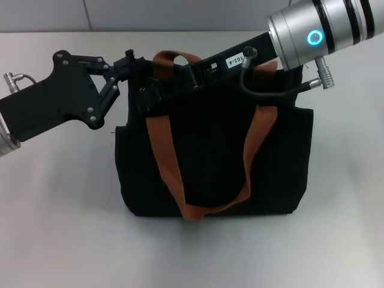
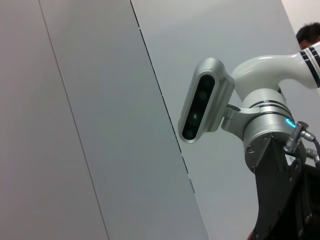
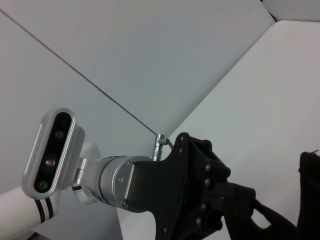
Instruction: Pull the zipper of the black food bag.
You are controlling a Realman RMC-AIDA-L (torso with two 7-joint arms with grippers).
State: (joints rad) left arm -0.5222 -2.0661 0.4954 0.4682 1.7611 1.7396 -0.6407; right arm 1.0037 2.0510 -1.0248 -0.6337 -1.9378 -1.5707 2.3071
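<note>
The black food bag stands in the middle of the white table, with orange-brown strap handles hanging over its front. My left gripper reaches in from the left and is shut on the bag's top left corner; it also shows in the right wrist view. My right gripper comes from the upper right and lies along the bag's top, its tip near the left end. The zipper is hidden under the right arm.
The white table spreads around the bag, with a grey wall behind it. My right wrist and its camera show in the left wrist view.
</note>
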